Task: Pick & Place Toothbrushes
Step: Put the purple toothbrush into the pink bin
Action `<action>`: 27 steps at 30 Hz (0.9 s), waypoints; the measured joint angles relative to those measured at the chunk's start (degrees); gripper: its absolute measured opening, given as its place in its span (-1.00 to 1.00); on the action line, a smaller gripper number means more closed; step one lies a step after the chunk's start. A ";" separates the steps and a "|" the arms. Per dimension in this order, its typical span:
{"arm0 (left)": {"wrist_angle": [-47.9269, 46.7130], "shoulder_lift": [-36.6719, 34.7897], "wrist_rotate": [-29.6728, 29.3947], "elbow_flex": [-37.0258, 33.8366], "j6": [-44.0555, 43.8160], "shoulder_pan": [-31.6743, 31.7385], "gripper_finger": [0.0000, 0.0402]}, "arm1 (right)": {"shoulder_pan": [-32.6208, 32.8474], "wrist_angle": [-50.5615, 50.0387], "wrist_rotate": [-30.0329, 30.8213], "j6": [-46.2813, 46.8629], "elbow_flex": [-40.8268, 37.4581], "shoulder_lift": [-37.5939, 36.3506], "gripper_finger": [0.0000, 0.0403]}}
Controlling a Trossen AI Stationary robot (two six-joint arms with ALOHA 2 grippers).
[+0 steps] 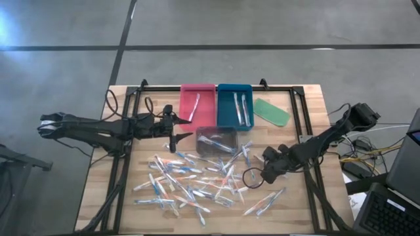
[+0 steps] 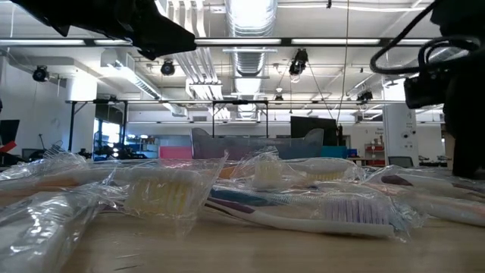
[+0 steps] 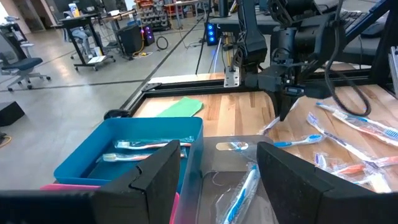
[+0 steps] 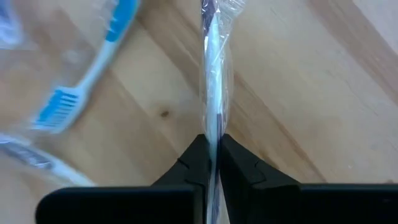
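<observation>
The right claw (image 4: 211, 149) pinches a wrapped toothbrush (image 4: 214, 74) down at the bench (image 4: 298, 81) near its right edge; the left claw (image 3: 214, 171) hangs open above the clear tray (image 3: 233, 180)

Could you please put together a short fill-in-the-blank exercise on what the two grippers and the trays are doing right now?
1. The right gripper is ____ on a wrapped toothbrush.
2. The left gripper hovers with its fingers ____.
3. The blue tray holds ____ toothbrushes.
4. The green piece lies beside the ____ tray.

Missing words: shut; open; two; blue
</observation>
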 joint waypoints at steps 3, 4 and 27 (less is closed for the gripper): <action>0.00 0.00 0.01 0.00 -0.49 -0.02 0.09 | 0.01 -0.20 0.21 -0.89 0.27 -2.62 -0.92; 0.00 0.00 0.01 0.00 -0.50 0.00 0.09 | 0.01 -0.20 0.39 -1.22 0.58 -3.54 -0.92; 0.17 0.00 0.03 0.00 -5.41 -0.02 0.09 | 1.83 3.34 8.21 -78.93 30.35 -3.34 -0.93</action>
